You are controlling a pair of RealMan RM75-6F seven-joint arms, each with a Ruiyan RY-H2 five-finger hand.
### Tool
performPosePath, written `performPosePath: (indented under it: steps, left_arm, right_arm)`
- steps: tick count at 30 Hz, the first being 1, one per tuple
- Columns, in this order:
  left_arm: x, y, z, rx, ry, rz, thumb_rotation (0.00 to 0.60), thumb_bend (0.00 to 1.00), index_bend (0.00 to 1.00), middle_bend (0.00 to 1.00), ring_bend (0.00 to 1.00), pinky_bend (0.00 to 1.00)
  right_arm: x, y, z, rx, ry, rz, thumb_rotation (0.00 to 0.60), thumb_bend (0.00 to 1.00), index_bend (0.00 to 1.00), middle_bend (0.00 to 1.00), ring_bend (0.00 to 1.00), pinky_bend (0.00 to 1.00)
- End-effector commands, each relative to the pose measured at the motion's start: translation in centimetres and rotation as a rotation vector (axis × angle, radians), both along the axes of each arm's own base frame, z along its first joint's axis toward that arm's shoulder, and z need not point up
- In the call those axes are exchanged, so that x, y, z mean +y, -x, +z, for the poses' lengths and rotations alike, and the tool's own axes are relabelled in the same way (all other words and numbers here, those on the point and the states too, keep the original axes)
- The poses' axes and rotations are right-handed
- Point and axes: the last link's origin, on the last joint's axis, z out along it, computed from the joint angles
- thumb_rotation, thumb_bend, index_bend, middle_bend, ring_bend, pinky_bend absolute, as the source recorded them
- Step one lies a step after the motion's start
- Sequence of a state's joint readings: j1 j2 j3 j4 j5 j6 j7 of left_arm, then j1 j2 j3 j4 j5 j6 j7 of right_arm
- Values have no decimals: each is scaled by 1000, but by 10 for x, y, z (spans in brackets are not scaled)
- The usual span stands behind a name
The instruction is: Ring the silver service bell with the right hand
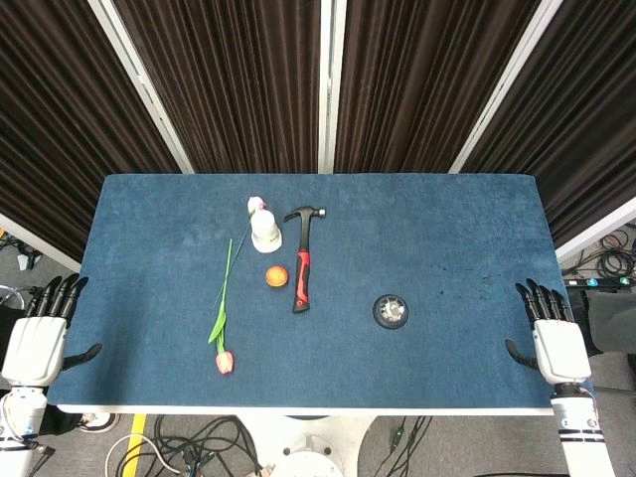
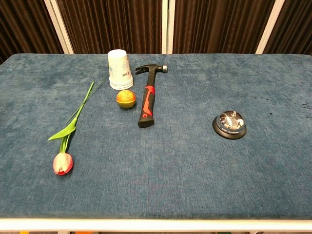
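Observation:
The silver service bell (image 1: 392, 311) (image 2: 229, 124) on its black base stands on the blue table, right of centre. My right hand (image 1: 553, 340) hovers at the table's right front corner, well to the right of the bell, fingers straight and apart, holding nothing. At the left front corner my left hand (image 1: 42, 333) lies the same way, empty. Neither hand shows in the chest view.
A red-and-black hammer (image 1: 302, 260) (image 2: 147, 97) lies left of the bell. An orange ball (image 1: 276, 276) (image 2: 126, 98), an upturned paper cup (image 1: 264, 229) (image 2: 120, 69) and a tulip (image 1: 225, 316) (image 2: 67, 141) sit further left. Dark curtains hang behind the table (image 1: 447, 229).

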State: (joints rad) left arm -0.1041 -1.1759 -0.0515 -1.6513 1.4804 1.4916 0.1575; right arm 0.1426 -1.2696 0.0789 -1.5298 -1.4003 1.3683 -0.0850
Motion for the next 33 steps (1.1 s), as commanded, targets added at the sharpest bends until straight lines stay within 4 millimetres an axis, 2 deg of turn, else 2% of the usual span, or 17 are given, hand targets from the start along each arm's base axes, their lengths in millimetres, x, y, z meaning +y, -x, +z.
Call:
performPosePath:
  steps: [1,10,12,13,15,17,19,21,25,27,31,33]
  left_arm:
    - [0,0,0,1,-1,0,600,108,80,54,0,147]
    - [1,0,0,6,5,3,600,108,80,54,0,147]
    - [2,-1,0,7,5,0,600,108,80,54,0,147]
    - [3,-1,1,8,5,-2,600,108,80,54,0,147]
    - [3,-1,1,6,4,-2,600,107,80,54,0,147]
    - [2,-2,1,2,8,0,600,108,80,53,0,147]
    - [1,-2,0,2,10,-1,600,108,80,54,0,147]
    - [0,1,-1,5,12,2,600,108,80,54,0,147]
    - [2,3,-2,5,18,7,600,108,80,54,0,147]
    - [3,3,-1,6,15,5,600,108,80,53,0,147]
    - [3,4,0,0,11,10,600,108,80,53,0,147]
    - [2,6,-1,-1,13,15,600,108,80,54,0,147]
  right_arm:
    - [0,1,0,0,-1,-1,600,179,0,0,0,0]
    - [0,1,-2,-5,-5,2,600,181,0,0,0,0]
    - [-1,0,-2,-6,-3,6,600,224,0,0,0,0]
    - [-2,-1,-2,-6,-4,10,600,288,0,0,0,0]
    - [-3,-4,-3,-2,-4,22,600,492,0,0,0,0]
    - [-4,-7,-4,6,-4,34,600,781,0,0,0,0]
    - [-5,-9,-5,25,-14,41,600,966,0,9,0,0]
    - [-7,-11,-5,52,-26,49,600,1000,0,70,20,24]
    - [-17,-18,-11,99,-67,66,600,1000,0,281,200,218]
    - [-23,-25,-18,142,-90,98,600,1000,0,356,258,280]
    - [-28,-43,-37,191,-124,182,600,1000,0,552,419,470]
    - [-30,-52,-46,204,-140,223,600,1000,0,652,497,522]
